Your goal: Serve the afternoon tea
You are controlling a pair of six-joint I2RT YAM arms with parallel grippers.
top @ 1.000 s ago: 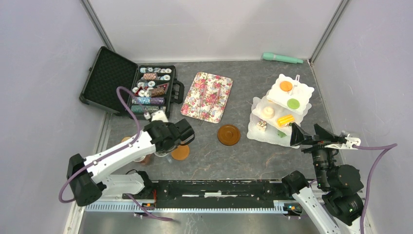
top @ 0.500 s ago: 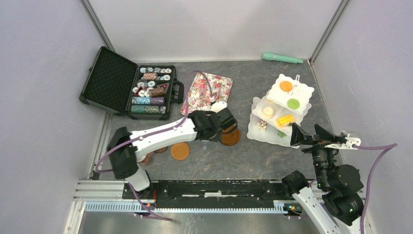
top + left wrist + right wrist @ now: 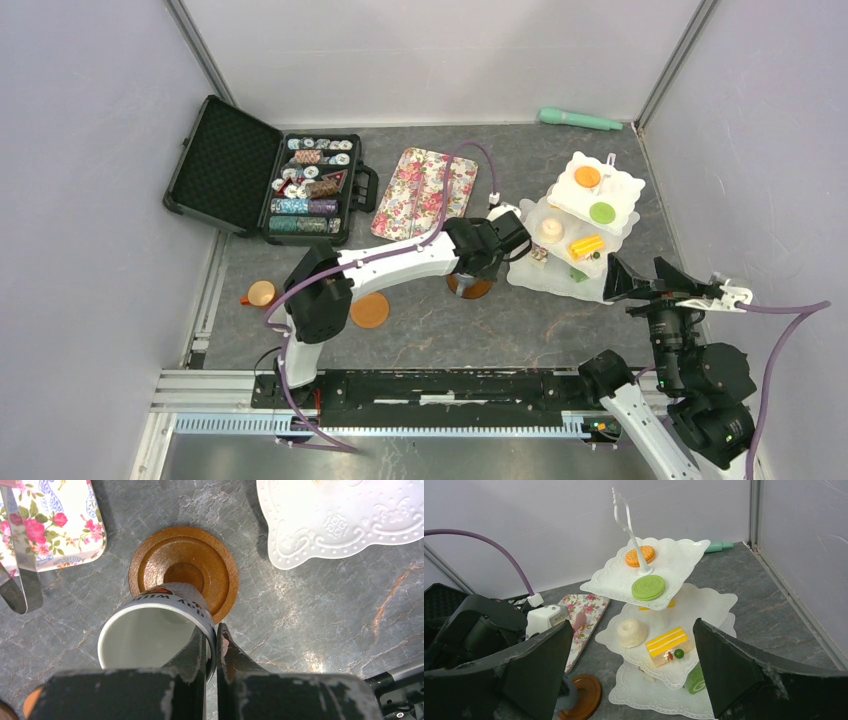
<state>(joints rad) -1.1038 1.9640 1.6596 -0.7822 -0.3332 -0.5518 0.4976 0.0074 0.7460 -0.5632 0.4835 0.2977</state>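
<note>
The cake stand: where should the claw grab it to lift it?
By the thin wire handle on top of the stand, coming down from above. Its tiers are wide, flat and loaded with cakes, so an edge grip would probably tip it.

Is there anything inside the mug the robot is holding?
No, the left wrist view looks straight into the white mug, pinched at its rim by the left end effector, and its inside is bare.

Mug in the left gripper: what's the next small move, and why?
Probably nudge the mug forward to centre it over the saucer before lowering. The left gripper pinches the mug's rim, and in the wrist view the mug overlaps only the near part of the saucer, up to its central well.
</note>
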